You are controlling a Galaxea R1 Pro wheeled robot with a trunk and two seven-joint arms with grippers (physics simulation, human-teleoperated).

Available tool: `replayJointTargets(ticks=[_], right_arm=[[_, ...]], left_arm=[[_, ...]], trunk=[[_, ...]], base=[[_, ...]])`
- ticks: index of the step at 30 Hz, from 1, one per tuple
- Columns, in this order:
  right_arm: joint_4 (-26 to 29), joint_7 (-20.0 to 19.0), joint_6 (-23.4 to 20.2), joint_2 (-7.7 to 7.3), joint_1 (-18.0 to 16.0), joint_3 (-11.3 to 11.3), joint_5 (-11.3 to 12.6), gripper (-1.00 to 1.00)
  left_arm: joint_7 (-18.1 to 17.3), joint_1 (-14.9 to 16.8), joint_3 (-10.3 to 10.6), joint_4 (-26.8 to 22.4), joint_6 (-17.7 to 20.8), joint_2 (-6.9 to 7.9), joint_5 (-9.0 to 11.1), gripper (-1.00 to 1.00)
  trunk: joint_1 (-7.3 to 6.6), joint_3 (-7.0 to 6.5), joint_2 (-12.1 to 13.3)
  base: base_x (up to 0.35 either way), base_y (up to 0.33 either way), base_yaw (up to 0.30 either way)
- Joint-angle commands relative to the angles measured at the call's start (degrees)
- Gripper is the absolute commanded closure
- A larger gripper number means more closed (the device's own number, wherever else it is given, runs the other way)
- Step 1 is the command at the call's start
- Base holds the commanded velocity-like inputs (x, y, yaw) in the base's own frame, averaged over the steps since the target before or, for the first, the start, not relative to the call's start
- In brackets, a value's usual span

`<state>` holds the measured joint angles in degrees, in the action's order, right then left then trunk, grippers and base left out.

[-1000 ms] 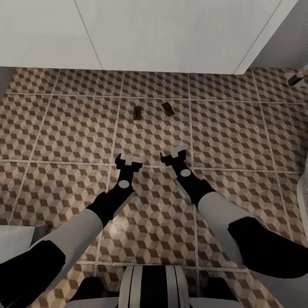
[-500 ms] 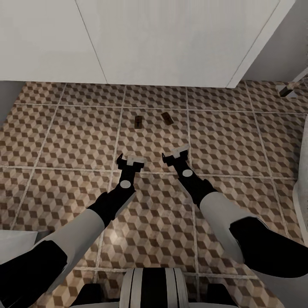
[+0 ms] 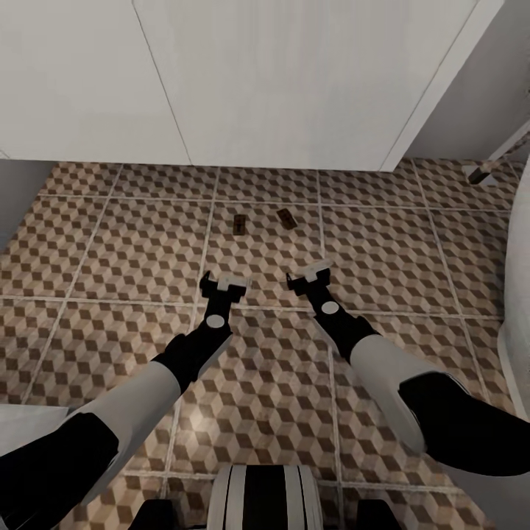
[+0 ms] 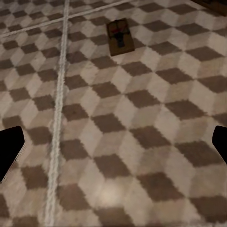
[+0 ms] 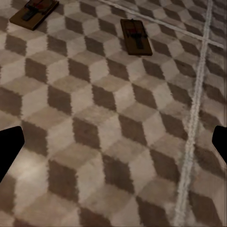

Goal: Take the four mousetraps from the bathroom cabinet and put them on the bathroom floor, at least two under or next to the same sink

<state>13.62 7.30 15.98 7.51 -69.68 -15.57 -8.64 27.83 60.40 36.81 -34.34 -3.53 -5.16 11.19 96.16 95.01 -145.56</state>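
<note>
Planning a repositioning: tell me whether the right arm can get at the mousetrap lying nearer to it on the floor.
Probably yes. The right claw hangs open with only bare bathroom floor between it and that mousetrap; nothing blocks the path, though the arm would have to extend forward and down.

Two small dark brown mousetraps lie flat on the cube-patterned floor (image 3: 110,243), near each other but apart: the left trap (image 3: 238,224) straight, the right trap (image 3: 287,218) angled.
</note>
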Motion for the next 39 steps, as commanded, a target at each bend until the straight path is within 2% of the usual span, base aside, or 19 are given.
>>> replayJointTargets(ticks=[1, 11, 21, 32, 35, 39], right_arm=[[-0.6, 0.5, 0.5, -0.06, 0.0, -0.2, -0.6, -1.0], [-6.6, 0.5, 5.9, -0.95, 0.0, -0.2, -0.5, -1.0], [-9.2, 0.5, 8.3, -1.85, 0.2, -0.2, -0.5, -1.0], [-10.6, 0.6, 11.2, -2.54, 0.9, -0.2, -0.3, -1.0], [-11.3, 0.6, 12.3, -2.57, 1.0, -0.2, -0.3, -1.0], [-11.8, 0.6, 12.9, -2.6, 1.1, -0.2, -0.3, -1.0]], left_arm=[[0.4, 0.1, 0.4, 0.3, -0.4, 0.01, 0.6, -1.0], [0.2, 0.0, 0.5, 2.4, -0.7, -0.16, 0.7, -1.0], [0.1, -0.1, 0.5, 5.4, -1.4, -0.25, 0.7, -1.0], [-1.0, -0.4, 0.6, 16.9, -14.6, -2.41, 0.7, -1.0], [-2.2, -0.4, 0.6, 19.1, -16.9, -2.77, 0.7, -1.0], [-3.4, -0.4, 0.6, 21.3, -18.0, -2.92, 0.7, -1.0]], trunk=[[-0.03, -0.2, 0.0], [-0.29, -2.41, 0.1], [-0.55, -4.63, 0.3], [-0.83, -7.07, 0.4], [-0.91, -7.73, 0.5], [-1.01, -8.62, 0.5]], base=[[0.0, 0.0, 0.0], [0.0, 0.0, 0.0], [0.0, 0.0, 0.0], [0.0, 0.0, 0.0], [0.0, 0.0, 0.0], [0.0, 0.0, 0.0]])
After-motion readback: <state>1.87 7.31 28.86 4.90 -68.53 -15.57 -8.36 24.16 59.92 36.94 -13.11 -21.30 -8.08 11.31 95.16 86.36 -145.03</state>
